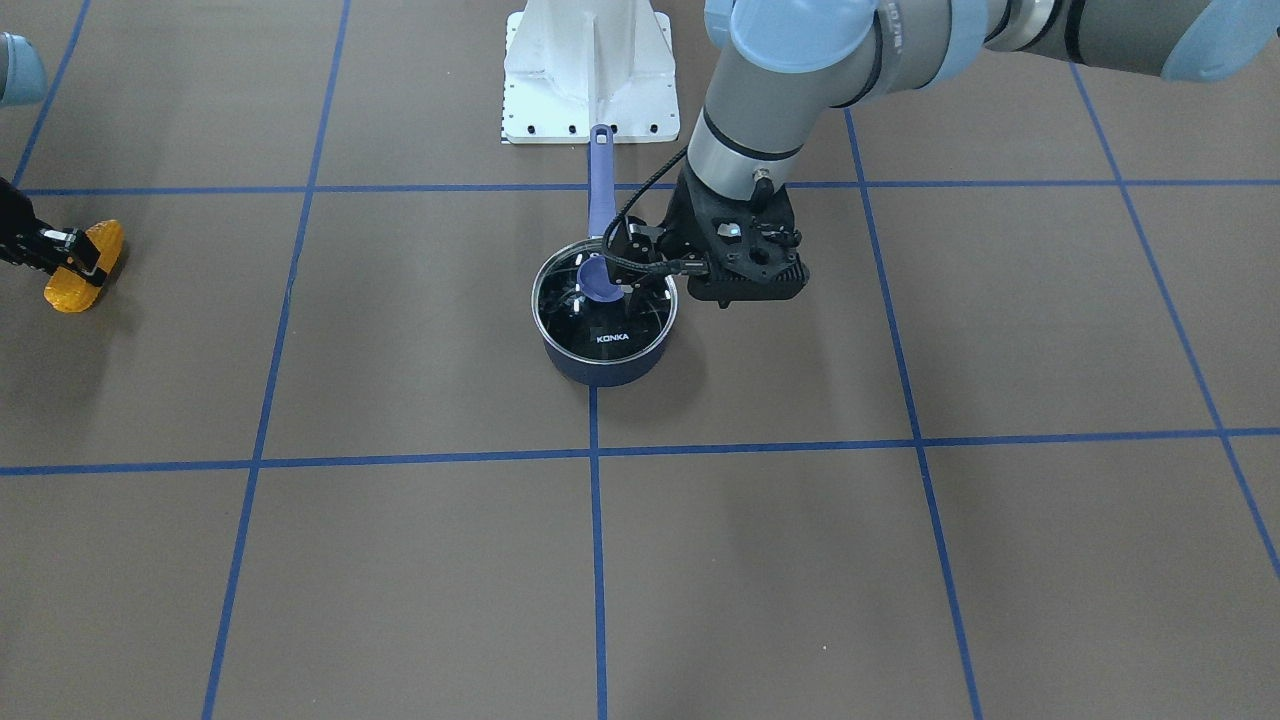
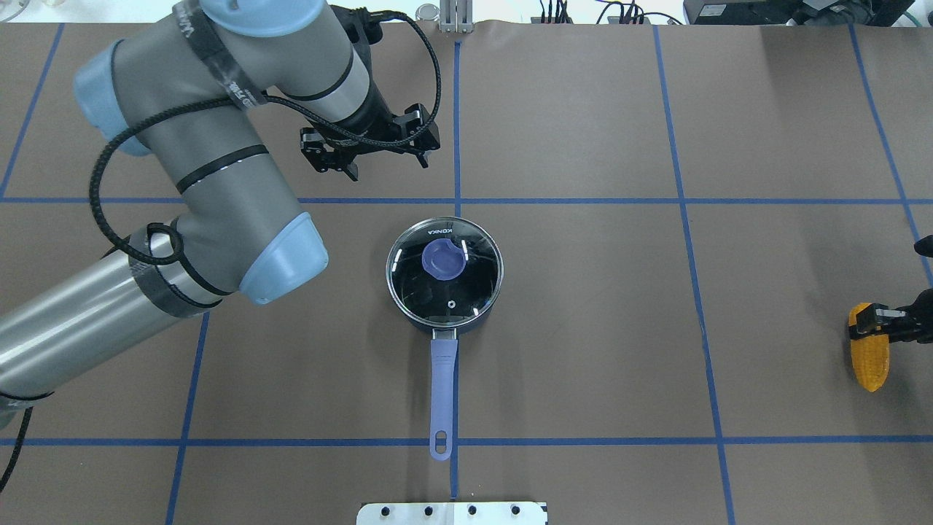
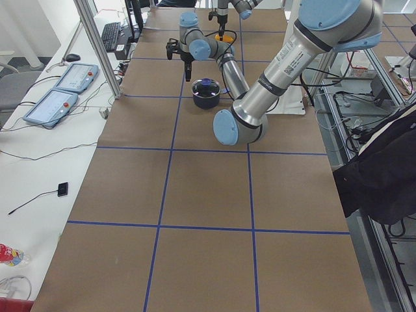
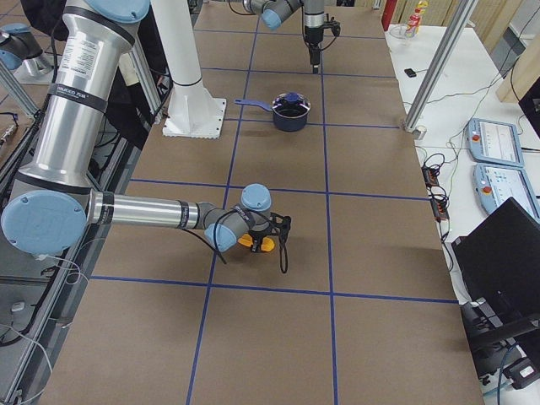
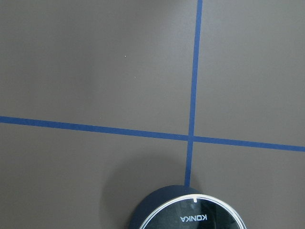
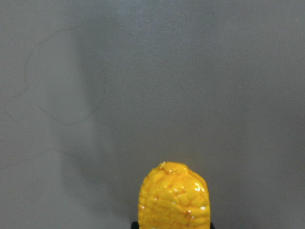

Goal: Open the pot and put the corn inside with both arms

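Brown matte table [image 2: 583, 328] gridded with blue tape [image 2: 583, 200]. At centre, the navy saucepan [image 1: 600, 370] wears its round glass lid [image 2: 446, 295], smooth blue knob [image 2: 443, 260] up. The bumpy orange-yellow corn cob [image 2: 869, 361] sits well apart, clamped in the right gripper [image 2: 873, 321]. The left gripper [image 2: 386, 164] hovers beyond the saucepan, wide open. An off-centre pinch could slip, tilting the lid.

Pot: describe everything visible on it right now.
The pot is a small dark navy saucepan standing upright on the brown table, over a blue tape line. Its round, metal-rimmed glass lid, marked KONKA, sits closed on it, with a blue knob at the centre. The long purple-blue handle, with a hole at its end, points toward the robot's base. Nothing grips it; the left gripper hangs beyond its far side, apart.
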You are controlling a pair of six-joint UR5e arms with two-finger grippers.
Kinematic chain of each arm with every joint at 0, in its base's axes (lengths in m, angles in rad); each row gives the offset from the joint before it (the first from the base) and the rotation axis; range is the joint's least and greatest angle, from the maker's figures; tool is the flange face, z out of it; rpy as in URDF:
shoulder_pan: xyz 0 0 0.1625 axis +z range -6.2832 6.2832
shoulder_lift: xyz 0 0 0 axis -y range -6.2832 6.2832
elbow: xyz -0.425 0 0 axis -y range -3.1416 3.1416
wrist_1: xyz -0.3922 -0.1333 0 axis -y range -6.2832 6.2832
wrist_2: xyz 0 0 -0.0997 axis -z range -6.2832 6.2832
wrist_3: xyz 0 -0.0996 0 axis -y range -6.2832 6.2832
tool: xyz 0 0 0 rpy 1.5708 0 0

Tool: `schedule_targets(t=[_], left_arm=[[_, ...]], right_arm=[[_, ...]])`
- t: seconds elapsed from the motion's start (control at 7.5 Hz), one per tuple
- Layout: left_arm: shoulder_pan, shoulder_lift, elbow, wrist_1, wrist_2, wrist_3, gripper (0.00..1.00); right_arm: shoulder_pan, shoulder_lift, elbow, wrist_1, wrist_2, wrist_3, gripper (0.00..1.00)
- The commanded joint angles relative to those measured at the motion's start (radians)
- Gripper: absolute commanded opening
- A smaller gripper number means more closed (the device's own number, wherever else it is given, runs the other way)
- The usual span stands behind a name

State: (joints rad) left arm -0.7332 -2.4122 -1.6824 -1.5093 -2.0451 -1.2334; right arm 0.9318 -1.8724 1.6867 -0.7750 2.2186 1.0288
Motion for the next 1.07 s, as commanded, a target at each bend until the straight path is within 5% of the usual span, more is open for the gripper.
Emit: schedule_targets(t=[0.0, 0.93], left_arm=[[0.064, -0.033, 0.036, 0.0, 0.054, -0.032, 0.98], [0.182, -0.022, 0.082, -0.008, 0.155, -0.037, 0.98]], right_arm=[[0.054, 0.005, 0.024, -0.009, 0.074, 0.001, 0.34], [0.188, 0.199, 0.073, -0.318, 0.14, -0.018, 0.33]])
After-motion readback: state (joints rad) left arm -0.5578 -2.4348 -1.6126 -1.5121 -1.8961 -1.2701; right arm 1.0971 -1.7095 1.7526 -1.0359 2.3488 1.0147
